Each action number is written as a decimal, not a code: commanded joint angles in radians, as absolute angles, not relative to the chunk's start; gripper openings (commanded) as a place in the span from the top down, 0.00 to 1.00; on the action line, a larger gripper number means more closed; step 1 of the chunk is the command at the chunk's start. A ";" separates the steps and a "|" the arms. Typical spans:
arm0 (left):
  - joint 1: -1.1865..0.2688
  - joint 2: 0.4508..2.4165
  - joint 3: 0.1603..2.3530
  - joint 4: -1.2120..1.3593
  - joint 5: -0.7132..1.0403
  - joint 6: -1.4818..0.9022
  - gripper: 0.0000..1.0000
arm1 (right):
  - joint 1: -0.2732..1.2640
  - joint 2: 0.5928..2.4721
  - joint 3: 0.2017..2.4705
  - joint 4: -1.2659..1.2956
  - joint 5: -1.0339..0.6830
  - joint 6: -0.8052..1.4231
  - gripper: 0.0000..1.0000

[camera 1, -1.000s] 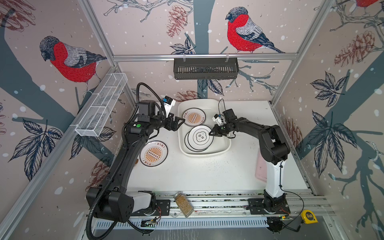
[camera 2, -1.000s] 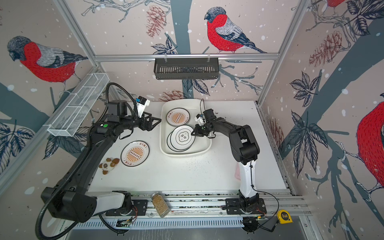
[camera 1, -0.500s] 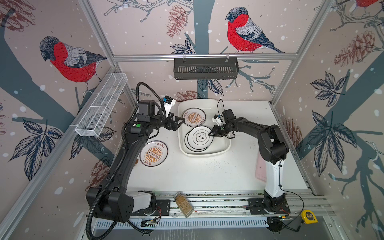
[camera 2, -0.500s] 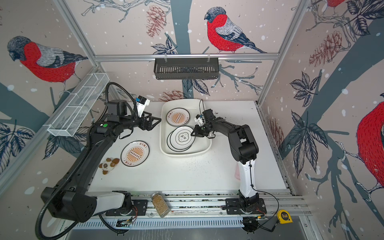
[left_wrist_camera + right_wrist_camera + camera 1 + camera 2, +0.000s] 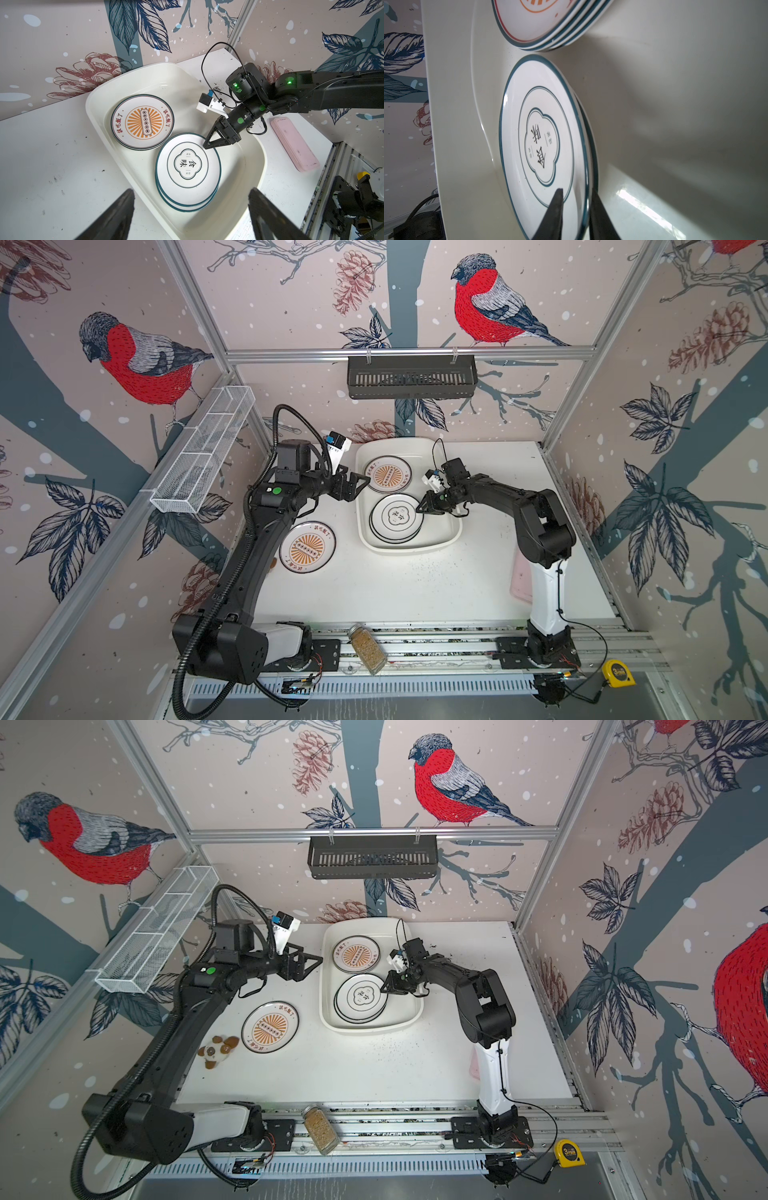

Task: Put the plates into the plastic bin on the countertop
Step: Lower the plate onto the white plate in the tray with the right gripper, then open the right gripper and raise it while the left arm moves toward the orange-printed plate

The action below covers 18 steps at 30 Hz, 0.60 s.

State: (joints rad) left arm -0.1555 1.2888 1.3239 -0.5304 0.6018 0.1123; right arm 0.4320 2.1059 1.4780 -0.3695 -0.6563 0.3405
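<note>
Right end effector (image 5: 419,509) astride cloud plate (image 5: 395,517) rim inside bin (image 5: 441,531), jaws narrowly parted; pinching or slack, cannot tell. Left end effector (image 5: 362,491) spread, empty; sunburst plate (image 5: 307,547) on desk (image 5: 415,585) nearer it, base-side.

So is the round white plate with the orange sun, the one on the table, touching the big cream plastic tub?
Apart. In both top views a strip of bare white countertop separates the orange-sunburst plate from the cream plastic bin.
</note>
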 commanded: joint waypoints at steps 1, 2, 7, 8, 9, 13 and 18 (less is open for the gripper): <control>-0.155 1.286 1.326 -0.532 0.616 0.136 0.15 | 0.436 2.104 1.489 -0.399 -0.638 0.322 0.74; -0.154 1.286 1.326 -0.531 0.616 0.134 0.15 | 0.437 2.104 1.489 -0.403 -0.635 0.321 0.74; -0.155 1.284 1.326 -0.534 0.617 0.135 0.15 | 0.439 2.100 1.489 -0.414 -0.623 0.317 0.74; -0.155 1.285 1.326 -0.534 0.618 0.136 0.15 | 0.438 2.099 1.489 -0.416 -0.620 0.317 0.74; -0.155 1.285 1.327 -0.536 0.616 0.137 0.14 | 0.440 2.097 1.489 -0.418 -0.617 0.315 0.74; -0.154 1.283 1.327 -0.541 0.610 0.143 0.14 | 0.442 2.090 1.492 -0.428 -0.596 0.312 0.74; -0.155 1.279 1.327 -0.548 0.598 0.153 0.13 | 0.441 2.072 1.492 -0.437 -0.568 0.310 0.73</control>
State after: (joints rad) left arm -0.1555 1.2865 1.3239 -0.5350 0.5995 0.1287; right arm 0.4385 2.0880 1.4849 -0.4191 -0.5968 0.3286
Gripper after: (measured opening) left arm 0.864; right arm 0.270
